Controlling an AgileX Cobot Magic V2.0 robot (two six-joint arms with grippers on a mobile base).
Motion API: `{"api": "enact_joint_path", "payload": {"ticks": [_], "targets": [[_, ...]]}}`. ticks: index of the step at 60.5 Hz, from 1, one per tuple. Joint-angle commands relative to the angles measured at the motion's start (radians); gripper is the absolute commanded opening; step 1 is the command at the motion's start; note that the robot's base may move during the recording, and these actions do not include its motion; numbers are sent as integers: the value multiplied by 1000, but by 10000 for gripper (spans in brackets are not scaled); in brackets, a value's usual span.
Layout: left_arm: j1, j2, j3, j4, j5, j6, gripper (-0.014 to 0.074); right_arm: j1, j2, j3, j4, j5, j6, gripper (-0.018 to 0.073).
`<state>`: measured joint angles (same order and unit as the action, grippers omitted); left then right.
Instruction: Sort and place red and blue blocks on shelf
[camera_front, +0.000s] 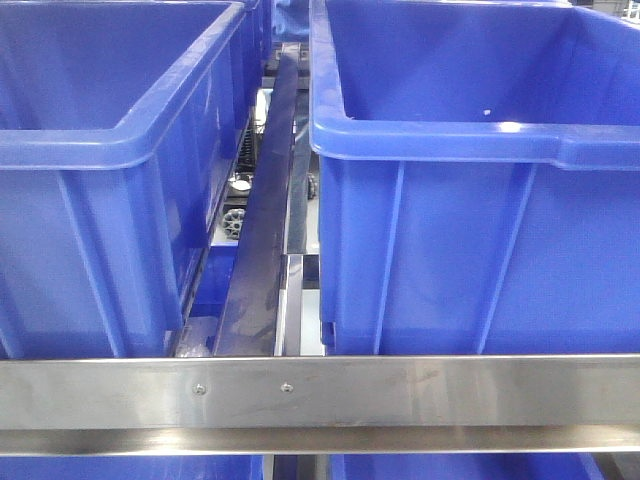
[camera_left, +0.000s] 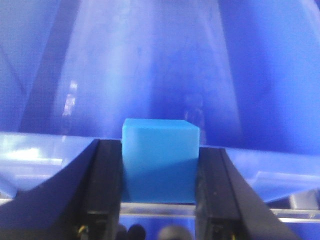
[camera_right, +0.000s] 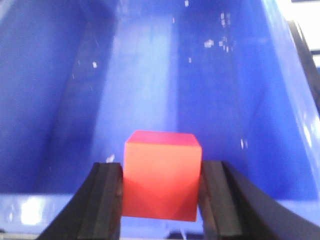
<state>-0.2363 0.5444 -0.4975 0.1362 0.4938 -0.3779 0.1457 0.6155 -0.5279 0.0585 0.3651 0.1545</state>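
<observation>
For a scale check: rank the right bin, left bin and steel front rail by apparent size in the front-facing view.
1. Right bin, largest in frame.
2. Left bin, cut off by the left edge, so its true size may match the right one.
3. Steel front rail, a thin strip spanning the full width.

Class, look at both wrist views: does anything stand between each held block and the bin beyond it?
Nothing visible does. The left gripper clamps the blue block and the right gripper clamps the red block; beyond each lie only the bin's near rim and open interior.
</observation>
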Motion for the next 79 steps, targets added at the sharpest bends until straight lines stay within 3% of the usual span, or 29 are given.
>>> {"api": "enact_joint_path", "payload": {"ticks": [1, 16, 46, 50, 57, 61, 68, 75, 79], "targets": [[1, 14, -64, 2, -97, -5, 125, -7, 30, -58, -4, -108, -5, 50], [1, 113, -143, 6, -143, -5, 125, -7, 163, -152, -4, -143, -7, 50], [1, 492, -337, 11, -273, -5, 125, -7, 469, -347, -7, -175, -17, 52], [1, 533, -361, 11, -271, -5, 127, -7, 501, -358, -7, -174, -17, 81], [1, 584, -391, 13, -271, -5, 132, -7, 538, -363, -10, -190, -17, 225], [1, 603, -403, 28, -273, -5, 171, -7, 551, -363, -15, -206, -17, 349], [1, 636, -420, 48, -273, -5, 360, -7, 566, -363, -40, -224, -17, 529], [1, 652, -420, 48, -273, -5, 526, -7, 570, -363, -47, -224, -17, 554], [1, 656, -420, 48, -273, -5, 546, -7, 570, -363, -47, -225, -17, 554]]}}
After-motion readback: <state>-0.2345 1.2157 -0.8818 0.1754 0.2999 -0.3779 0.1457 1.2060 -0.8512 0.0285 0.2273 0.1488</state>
